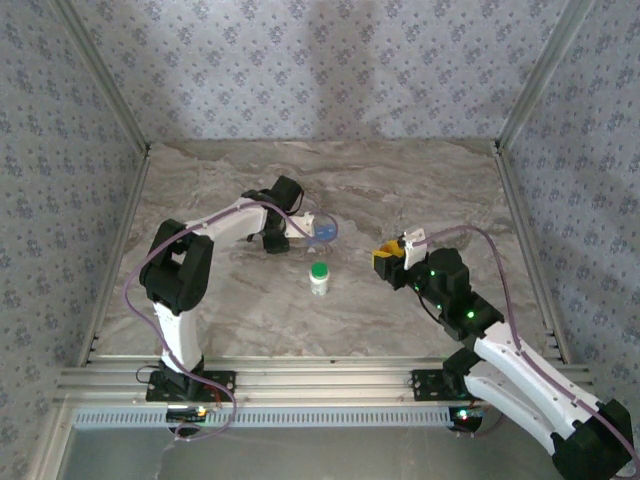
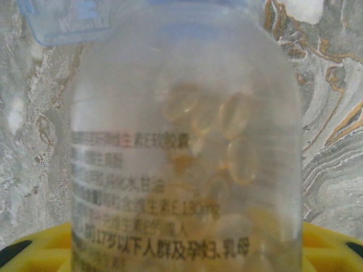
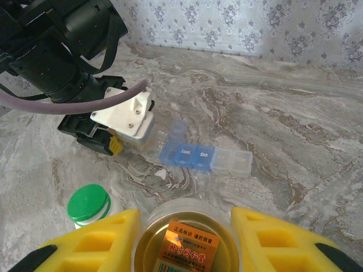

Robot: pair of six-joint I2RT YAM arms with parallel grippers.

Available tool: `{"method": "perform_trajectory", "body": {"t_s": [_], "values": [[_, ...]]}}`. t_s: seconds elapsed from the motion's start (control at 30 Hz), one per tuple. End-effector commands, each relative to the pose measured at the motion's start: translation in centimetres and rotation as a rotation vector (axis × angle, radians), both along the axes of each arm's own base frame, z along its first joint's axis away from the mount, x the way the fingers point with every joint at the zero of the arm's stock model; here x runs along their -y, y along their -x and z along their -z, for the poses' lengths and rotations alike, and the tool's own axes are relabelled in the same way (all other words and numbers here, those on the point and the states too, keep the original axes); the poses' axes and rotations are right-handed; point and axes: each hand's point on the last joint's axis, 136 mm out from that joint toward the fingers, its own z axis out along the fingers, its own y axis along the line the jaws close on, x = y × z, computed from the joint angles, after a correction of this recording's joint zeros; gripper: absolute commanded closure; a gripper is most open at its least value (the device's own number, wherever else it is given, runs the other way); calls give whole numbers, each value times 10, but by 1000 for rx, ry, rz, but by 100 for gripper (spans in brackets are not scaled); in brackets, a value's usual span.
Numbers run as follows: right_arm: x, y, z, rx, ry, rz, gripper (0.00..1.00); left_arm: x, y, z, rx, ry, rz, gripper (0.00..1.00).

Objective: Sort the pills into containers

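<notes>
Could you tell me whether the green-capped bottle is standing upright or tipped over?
Upright: the green-capped bottle stands on the table, its cap facing up in the top view.

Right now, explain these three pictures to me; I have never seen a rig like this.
Two robot arms are bolted at the near edge of a marble-patterned table. The overhead picture looks down from behind them; the other two come from cameras on each wrist. On the table lie a blue-and-clear pill organizer and a green-capped white bottle. The left gripper holds a clear bottle of yellowish capsules beside the organizer. The right gripper holds an orange-labelled jar between its yellow fingers.
</notes>
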Motion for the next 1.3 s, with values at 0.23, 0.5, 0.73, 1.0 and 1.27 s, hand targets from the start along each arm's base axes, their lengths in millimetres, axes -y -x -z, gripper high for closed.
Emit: {"method": "perform_trajectory", "body": {"t_s": [0.23, 0.5, 0.73, 1.0, 1.27], "values": [[-4, -2, -3, 13, -11, -9, 87, 6, -9, -32, 101, -44, 68, 77], [-5, -3, -1, 7, -3, -8, 87, 7, -15, -29, 130, -111, 102, 77], [-6, -5, 3, -3, 7, -9, 87, 8, -17, -26, 155, -193, 159, 77], [-6, -7, 6, -9, 15, -8, 87, 10, -22, -35, 184, -215, 186, 77], [-7, -7, 7, -13, 17, -10, 87, 7, -20, -30, 174, -236, 194, 77]]}}
